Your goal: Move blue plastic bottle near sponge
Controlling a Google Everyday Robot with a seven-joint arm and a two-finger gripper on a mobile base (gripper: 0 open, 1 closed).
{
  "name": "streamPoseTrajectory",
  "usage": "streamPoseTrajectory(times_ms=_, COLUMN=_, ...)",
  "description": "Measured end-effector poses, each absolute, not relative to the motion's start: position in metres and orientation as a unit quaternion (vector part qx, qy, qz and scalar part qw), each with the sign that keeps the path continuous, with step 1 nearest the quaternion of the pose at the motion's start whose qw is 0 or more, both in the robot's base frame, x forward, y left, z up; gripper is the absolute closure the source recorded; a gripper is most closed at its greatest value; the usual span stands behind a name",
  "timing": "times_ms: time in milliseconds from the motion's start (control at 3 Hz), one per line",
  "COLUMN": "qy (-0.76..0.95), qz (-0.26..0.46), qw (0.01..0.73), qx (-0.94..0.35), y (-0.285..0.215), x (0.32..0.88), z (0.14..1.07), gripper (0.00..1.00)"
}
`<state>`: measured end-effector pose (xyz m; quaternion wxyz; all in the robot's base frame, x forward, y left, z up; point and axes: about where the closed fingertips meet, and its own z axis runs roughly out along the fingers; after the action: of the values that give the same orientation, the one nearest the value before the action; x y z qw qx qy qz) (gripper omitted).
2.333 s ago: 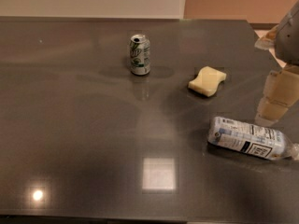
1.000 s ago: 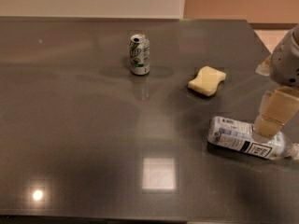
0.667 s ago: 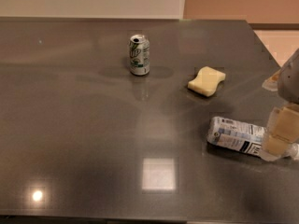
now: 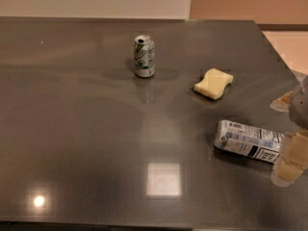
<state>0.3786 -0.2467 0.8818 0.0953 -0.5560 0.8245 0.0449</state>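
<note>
Bottle (image 4: 248, 141) lies flat, lengthwise left-right, gripper (image 4: 291, 163) at its right end.

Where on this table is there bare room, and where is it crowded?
Bare: the dark table left of the silver-green soda can, and the front centre. Crowded: the right, with pale yellow sponge, clear bluish plastic bottle, and the hand at the bottle's right end.

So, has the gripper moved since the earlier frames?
Yes. The gripper has dropped from roughly level with the sponge, down and slightly right in the view, to the right end of the blue plastic bottle.
</note>
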Motion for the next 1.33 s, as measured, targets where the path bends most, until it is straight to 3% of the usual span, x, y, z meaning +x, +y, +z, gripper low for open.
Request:
streamPoseTrajectory(times_ms=667, qy=0.821, qz=0.070, qw=0.096, qx=-0.558, y=-0.243, x=0.392, z=0.855, gripper=0.00)
streamPoseTrajectory(times_ms=1333, qy=0.810, qz=0.074, qw=0.091, qx=-0.574, y=-0.244, x=0.398, z=0.846, gripper=0.41)
